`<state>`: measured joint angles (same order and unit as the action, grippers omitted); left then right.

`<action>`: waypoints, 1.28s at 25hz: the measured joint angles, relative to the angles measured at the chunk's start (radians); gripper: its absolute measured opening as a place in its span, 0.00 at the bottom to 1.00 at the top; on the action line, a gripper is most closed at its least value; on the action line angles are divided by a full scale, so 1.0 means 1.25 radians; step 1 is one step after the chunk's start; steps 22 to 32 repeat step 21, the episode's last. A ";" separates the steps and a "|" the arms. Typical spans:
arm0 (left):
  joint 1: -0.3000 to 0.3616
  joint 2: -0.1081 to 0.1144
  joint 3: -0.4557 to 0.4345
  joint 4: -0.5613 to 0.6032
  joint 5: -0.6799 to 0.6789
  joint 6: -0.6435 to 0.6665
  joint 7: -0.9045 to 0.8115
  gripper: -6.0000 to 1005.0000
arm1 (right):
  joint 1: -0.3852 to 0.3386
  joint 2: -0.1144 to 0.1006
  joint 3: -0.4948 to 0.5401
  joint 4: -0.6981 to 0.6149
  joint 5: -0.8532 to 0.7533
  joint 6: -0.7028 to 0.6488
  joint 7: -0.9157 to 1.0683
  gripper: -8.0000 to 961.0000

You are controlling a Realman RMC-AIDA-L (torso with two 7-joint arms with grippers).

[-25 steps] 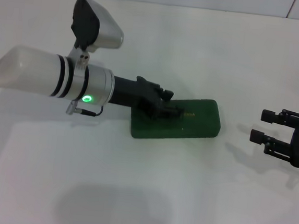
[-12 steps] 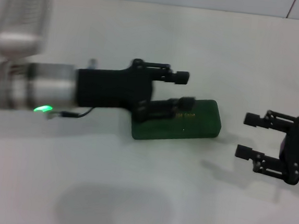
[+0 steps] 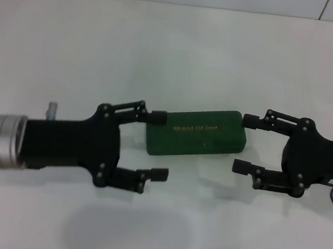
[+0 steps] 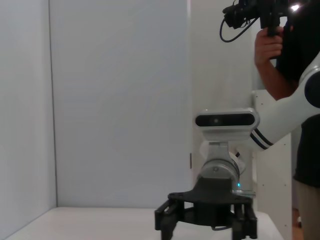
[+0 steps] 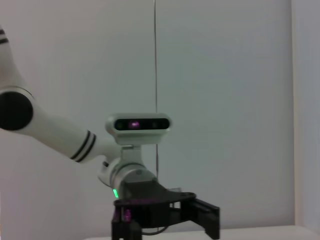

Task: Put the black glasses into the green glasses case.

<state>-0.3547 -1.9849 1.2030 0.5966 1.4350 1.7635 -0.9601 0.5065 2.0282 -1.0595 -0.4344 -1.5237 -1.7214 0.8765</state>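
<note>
**Both grippers now flank the closed green case**

Since a second ago the left arm has pulled back off the top of the green glasses case (image 3: 196, 132) and turned, while the right arm has come in from the edge of the table. The left gripper (image 3: 156, 146) now hovers well above the case's left end, spread wide and holding nothing; its far fingertip (image 3: 157, 117) is high above the case's far left corner, and its near one hangs clear of the case, high over the white table (image 3: 173, 49). The right gripper (image 3: 245, 143) mirrors it above the case's right end, also spread and empty.

The case lies shut, gold lettering up, with its long axis running left to right, so each gripper faces one short end and neither is clearly nearer. The black glasses appear in no view; with the lid down, they may already be inside, though that is only a judgement. Each wrist view shows the opposite arm against a pale wall, the left one also a person behind it.
</note>
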 joint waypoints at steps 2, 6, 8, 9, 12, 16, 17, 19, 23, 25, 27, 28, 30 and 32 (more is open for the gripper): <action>0.019 -0.002 0.000 0.000 -0.002 0.003 0.010 0.84 | 0.009 0.000 -0.001 0.018 0.000 0.006 -0.029 0.78; 0.043 0.002 0.000 0.003 -0.001 0.023 0.020 0.88 | 0.017 0.000 -0.002 0.036 0.005 0.008 -0.055 0.78; 0.048 0.006 0.001 0.002 0.001 0.029 0.020 0.89 | 0.017 0.000 -0.005 0.037 0.006 0.010 -0.057 0.78; 0.051 0.007 0.001 0.002 0.001 0.031 0.021 0.89 | 0.017 0.000 -0.007 0.037 0.006 0.010 -0.057 0.78; 0.059 0.008 0.001 0.006 0.001 0.034 0.034 0.89 | 0.018 0.000 -0.017 0.037 0.007 0.011 -0.061 0.78; 0.062 0.010 0.001 0.004 0.001 0.045 0.045 0.89 | 0.019 0.000 -0.035 0.038 0.008 0.010 -0.064 0.78; 0.062 0.011 0.001 0.002 0.001 0.051 0.045 0.89 | 0.020 0.000 -0.040 0.038 0.008 0.010 -0.064 0.78; 0.063 0.013 0.001 0.000 0.001 0.061 0.045 0.88 | 0.020 0.000 -0.044 0.037 0.008 0.007 -0.065 0.78; 0.066 0.013 0.001 -0.001 0.001 0.064 0.046 0.88 | 0.021 0.000 -0.045 0.036 0.008 0.006 -0.065 0.78; 0.066 0.013 0.001 -0.001 0.001 0.064 0.046 0.88 | 0.021 0.000 -0.045 0.036 0.008 0.006 -0.065 0.78; 0.066 0.013 0.001 -0.001 0.001 0.064 0.046 0.88 | 0.021 0.000 -0.045 0.036 0.008 0.006 -0.065 0.78; 0.066 0.013 0.001 -0.001 0.001 0.064 0.046 0.88 | 0.021 0.000 -0.045 0.036 0.008 0.006 -0.065 0.78; 0.066 0.013 0.001 -0.001 0.001 0.064 0.046 0.88 | 0.021 0.000 -0.045 0.036 0.008 0.006 -0.065 0.78; 0.066 0.013 0.001 -0.001 0.001 0.064 0.046 0.88 | 0.021 0.000 -0.045 0.036 0.008 0.006 -0.065 0.78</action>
